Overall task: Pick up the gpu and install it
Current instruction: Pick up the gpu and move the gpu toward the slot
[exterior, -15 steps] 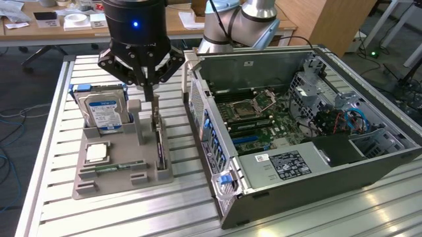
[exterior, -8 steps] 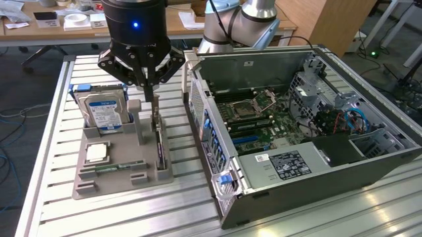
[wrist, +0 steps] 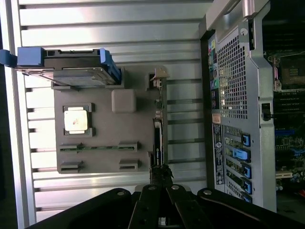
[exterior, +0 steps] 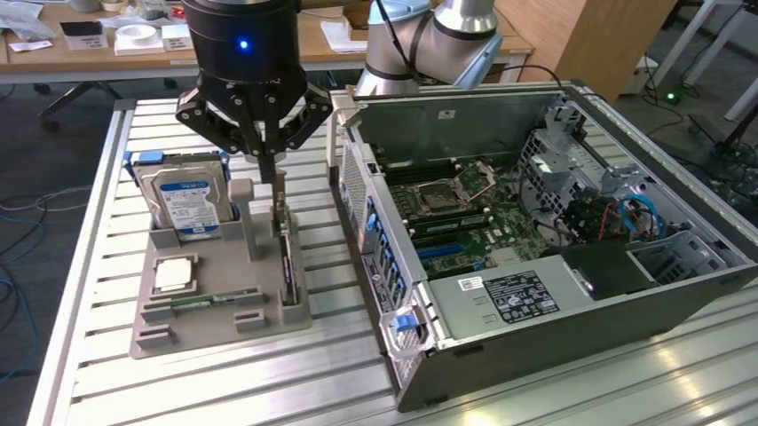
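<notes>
The gpu (exterior: 286, 257) is a thin dark card with a silvery bracket. It stands on edge in a slot along the grey parts holder (exterior: 225, 306), on the side nearest the computer case. My gripper (exterior: 272, 173) hangs straight above it, and its two slim fingers are shut together on the card's upper edge. In the wrist view the gpu (wrist: 158, 131) runs as a narrow dark strip from the gripper (wrist: 159, 171) toward its bracket end. The card still sits in its slot.
The open computer case (exterior: 556, 293) lies at the exterior view's right with its motherboard (exterior: 462, 217) exposed. The holder also carries a silver hard drive (exterior: 186, 202), a processor (exterior: 174, 273) and a green memory stick (exterior: 201, 302). A slatted metal table (exterior: 343, 382) lies underneath.
</notes>
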### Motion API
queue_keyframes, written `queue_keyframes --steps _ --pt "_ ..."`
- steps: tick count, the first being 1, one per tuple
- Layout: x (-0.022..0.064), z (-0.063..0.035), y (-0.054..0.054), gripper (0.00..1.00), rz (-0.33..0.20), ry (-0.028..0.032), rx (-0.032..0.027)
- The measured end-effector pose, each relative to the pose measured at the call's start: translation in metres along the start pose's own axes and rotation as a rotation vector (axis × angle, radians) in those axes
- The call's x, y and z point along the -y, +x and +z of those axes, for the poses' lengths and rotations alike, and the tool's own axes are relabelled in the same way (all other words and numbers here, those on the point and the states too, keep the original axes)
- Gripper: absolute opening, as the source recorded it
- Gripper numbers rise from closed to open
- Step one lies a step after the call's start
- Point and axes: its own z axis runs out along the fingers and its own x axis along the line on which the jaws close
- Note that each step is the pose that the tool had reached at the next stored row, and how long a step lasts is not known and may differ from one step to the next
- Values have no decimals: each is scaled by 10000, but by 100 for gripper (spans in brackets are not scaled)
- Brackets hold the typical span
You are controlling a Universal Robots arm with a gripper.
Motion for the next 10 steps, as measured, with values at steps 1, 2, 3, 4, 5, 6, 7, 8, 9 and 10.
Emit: queue_keyframes --steps 1,2,3,4,5,6,7,8,9,10 --pt "0 0 0 11 0 0 0" --pt "0 0 0 11 0 0 0" --pt "0 0 0 17 0 0 0" --pt "0 0 0 23 0 0 0" --pt "0 0 0 23 1 -1 0" --pt "0 0 0 23 0 -1 0" --pt "0 0 0 29 0 0 0" --pt "0 0 0 35 0 0 0" --pt "0 0 0 35 0 -1 0" --pt "0 0 0 41 0 0 0"
